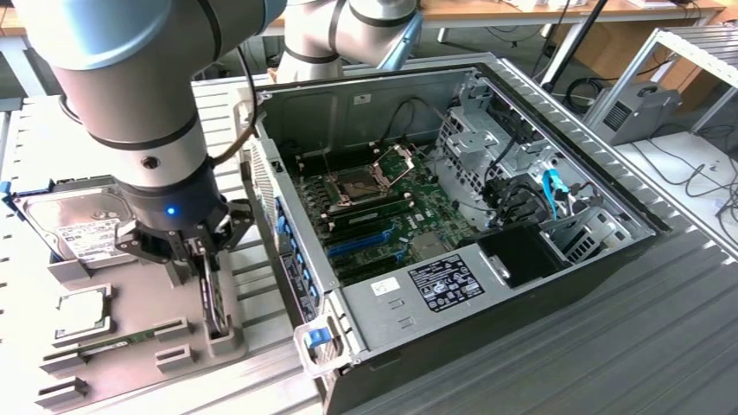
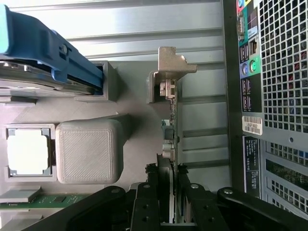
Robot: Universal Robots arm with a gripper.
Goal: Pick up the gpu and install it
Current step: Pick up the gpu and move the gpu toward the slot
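Obs., exterior view: gripper (image 1: 199, 259) is low over the grey fixture tray (image 1: 138, 290), on that view's left, beside the open computer case (image 1: 381, 112). The gpu (image 1: 214, 301) stands on edge in its slot on the tray, the end nearest the camera seated in a holder block.

Wrist view: I look straight down the card's top edge. The gripper (image 2: 167, 175) has narrowed onto the gpu (image 2: 173, 120), one of its fingers (image 2: 144, 202) on each face, black cooler side and board side both in contact as far as I can see. The silver bracket (image 2: 171, 60) sits at the far holder (card not lifted clear of the fixture).

Nearby on the tray: hard drive (image 1: 86, 226) in its blue caddy, a CPU (image 1: 81, 313), and a memory stick (image 1: 116, 340). The case's rear panel (image 2: 284, 72) is just beside the card.
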